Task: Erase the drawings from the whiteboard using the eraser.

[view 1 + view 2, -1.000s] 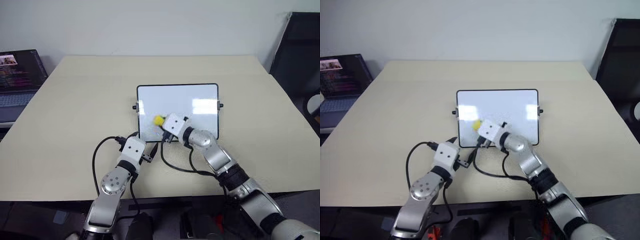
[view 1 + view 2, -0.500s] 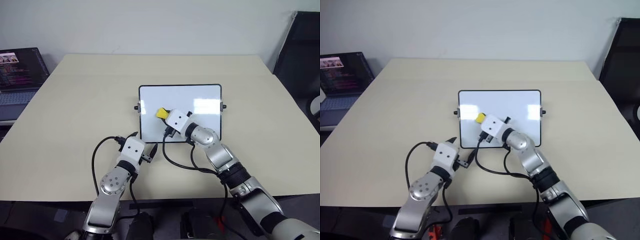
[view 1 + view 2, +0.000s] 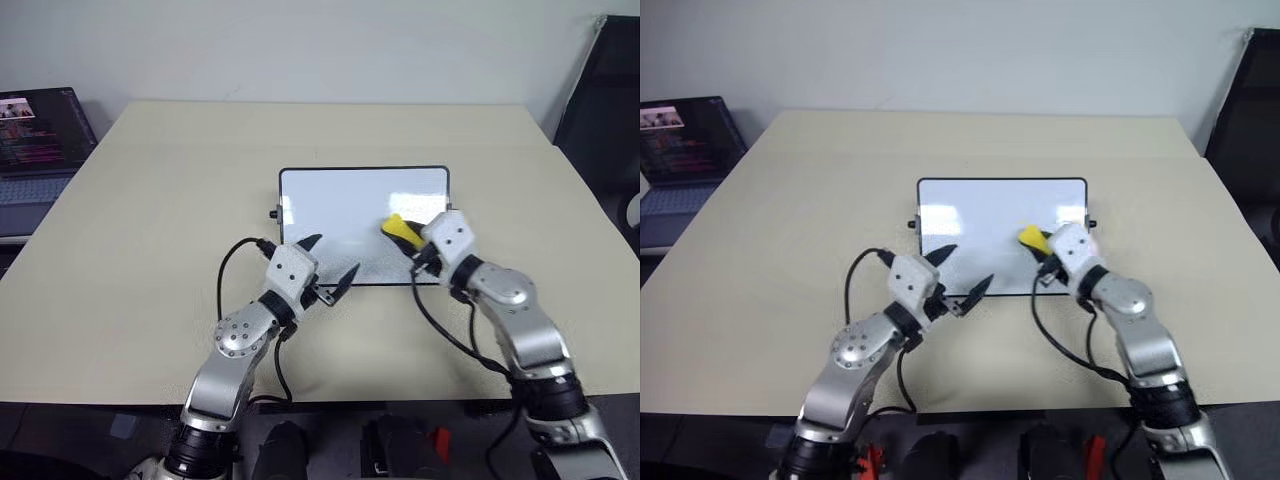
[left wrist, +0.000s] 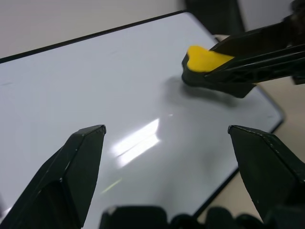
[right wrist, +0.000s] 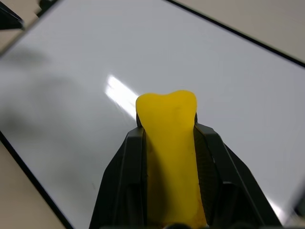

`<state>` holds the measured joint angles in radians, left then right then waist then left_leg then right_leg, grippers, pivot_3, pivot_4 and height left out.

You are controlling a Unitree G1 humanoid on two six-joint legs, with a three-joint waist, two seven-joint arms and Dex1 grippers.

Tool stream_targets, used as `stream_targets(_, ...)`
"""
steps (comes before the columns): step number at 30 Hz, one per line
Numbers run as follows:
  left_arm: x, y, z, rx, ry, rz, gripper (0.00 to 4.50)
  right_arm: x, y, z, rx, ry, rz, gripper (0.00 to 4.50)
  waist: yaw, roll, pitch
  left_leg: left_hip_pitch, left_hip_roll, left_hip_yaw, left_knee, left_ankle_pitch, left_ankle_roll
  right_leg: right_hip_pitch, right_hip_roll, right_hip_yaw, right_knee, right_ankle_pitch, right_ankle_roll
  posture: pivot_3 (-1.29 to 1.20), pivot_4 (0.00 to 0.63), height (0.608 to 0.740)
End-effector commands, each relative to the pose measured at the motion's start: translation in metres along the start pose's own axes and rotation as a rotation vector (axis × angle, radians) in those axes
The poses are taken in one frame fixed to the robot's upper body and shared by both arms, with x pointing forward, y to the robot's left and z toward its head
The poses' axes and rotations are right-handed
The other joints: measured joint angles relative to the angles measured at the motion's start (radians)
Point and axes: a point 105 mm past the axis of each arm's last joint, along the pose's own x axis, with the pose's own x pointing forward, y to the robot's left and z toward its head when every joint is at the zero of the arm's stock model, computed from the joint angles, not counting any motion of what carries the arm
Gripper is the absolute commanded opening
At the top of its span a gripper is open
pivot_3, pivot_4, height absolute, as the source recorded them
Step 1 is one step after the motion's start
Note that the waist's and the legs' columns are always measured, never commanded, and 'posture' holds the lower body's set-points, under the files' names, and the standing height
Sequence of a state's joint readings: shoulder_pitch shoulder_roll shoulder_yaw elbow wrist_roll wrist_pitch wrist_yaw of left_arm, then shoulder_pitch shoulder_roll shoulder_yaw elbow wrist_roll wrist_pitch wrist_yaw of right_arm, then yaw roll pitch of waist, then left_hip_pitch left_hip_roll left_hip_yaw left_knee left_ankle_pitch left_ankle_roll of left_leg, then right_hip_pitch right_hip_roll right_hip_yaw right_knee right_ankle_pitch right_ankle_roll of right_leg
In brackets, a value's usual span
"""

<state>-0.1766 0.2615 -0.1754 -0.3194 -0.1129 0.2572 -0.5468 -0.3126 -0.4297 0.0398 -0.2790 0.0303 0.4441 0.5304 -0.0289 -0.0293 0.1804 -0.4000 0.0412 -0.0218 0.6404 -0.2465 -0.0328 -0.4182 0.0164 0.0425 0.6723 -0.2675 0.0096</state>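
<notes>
The whiteboard (image 3: pixel 340 205) lies flat in the middle of the beige table, its white face showing no drawings that I can make out. My right gripper (image 3: pixel 408 240) is shut on the yellow eraser (image 3: pixel 396 227) over the board's right part, near its front edge. In the right wrist view the eraser (image 5: pixel 170 138) sits squeezed between the two black fingers (image 5: pixel 121 176), above the white face. My left gripper (image 3: pixel 327 262) is open and empty over the board's front-left edge. The left wrist view shows its fingers (image 4: pixel 71 167) spread wide, with the eraser (image 4: pixel 205 58) in the other gripper ahead.
An open laptop (image 3: pixel 35 140) stands at the table's far left edge. A dark chair (image 3: pixel 605 110) is beyond the right side. Black cables (image 3: pixel 235 275) loop from both wrists over the table (image 3: pixel 150 230) in front of the board.
My right gripper has carried the eraser from the board's left part across to its right part. My left gripper has risen and swung in over the board's front-left edge.
</notes>
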Motion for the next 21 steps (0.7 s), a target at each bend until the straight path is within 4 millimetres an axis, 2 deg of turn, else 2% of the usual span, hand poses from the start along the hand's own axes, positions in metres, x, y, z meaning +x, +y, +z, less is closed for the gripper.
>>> stream_targets(1, 0.007, -0.012, 0.010, -0.020, -0.038, -0.154, 4.50, -0.028, -0.029, 0.005, 0.025, 0.040, -0.128, 1.03, -0.001, 0.000, 0.000, 0.000, 0.000, 0.000, 0.000, 0.000, 0.000, 0.000, 0.000, 0.000, 0.000, 0.000, 0.000, 0.00, 0.150, 0.740)
stream_targets(5, 0.017, -0.024, 0.015, -0.032, -0.061, -0.313, 4.50, -0.060, -0.059, -0.018, 0.091, 0.171, -0.293, 1.03, -0.003, 0.000, 0.000, 0.000, 0.000, 0.000, 0.001, 0.000, 0.000, -0.001, 0.001, 0.000, 0.002, 0.000, 0.000, 0.00, 0.150, 0.740)
stream_targets(8, 0.021, -0.036, 0.009, 0.004, -0.032, -0.435, 4.50, -0.079, -0.072, -0.041, 0.202, 0.265, -0.404, 1.03, -0.002, 0.000, 0.000, 0.000, -0.001, 0.001, 0.001, 0.000, 0.000, 0.000, 0.001, 0.001, 0.002, 0.000, 0.000, 0.00, 0.150, 0.740)
stream_targets(11, 0.027, -0.041, 0.005, 0.059, -0.017, -0.523, 4.50, -0.090, -0.079, -0.056, 0.314, 0.312, -0.476, 1.03, -0.005, 0.000, 0.000, 0.000, -0.001, 0.002, 0.001, 0.000, 0.000, -0.001, 0.001, 0.001, 0.002, 0.000, 0.000, 0.00, 0.150, 0.740)
stream_targets(16, 0.035, -0.039, 0.004, 0.108, -0.011, -0.597, 4.50, -0.100, -0.080, -0.073, 0.441, 0.361, -0.522, 1.03, -0.004, 0.001, 0.000, 0.000, -0.001, 0.001, 0.002, 0.000, 0.000, -0.001, 0.001, 0.001, 0.003, 0.000, 0.000, 0.00, 0.150, 0.740)
stream_targets(21, 0.038, -0.034, -0.001, 0.130, -0.003, -0.610, 4.50, -0.101, -0.078, -0.084, 0.512, 0.394, -0.518, 1.03, -0.005, 0.001, 0.000, 0.000, -0.001, 0.003, 0.002, 0.000, 0.000, -0.001, 0.001, 0.001, 0.003, 0.000, 0.000, 0.00, 0.150, 0.740)
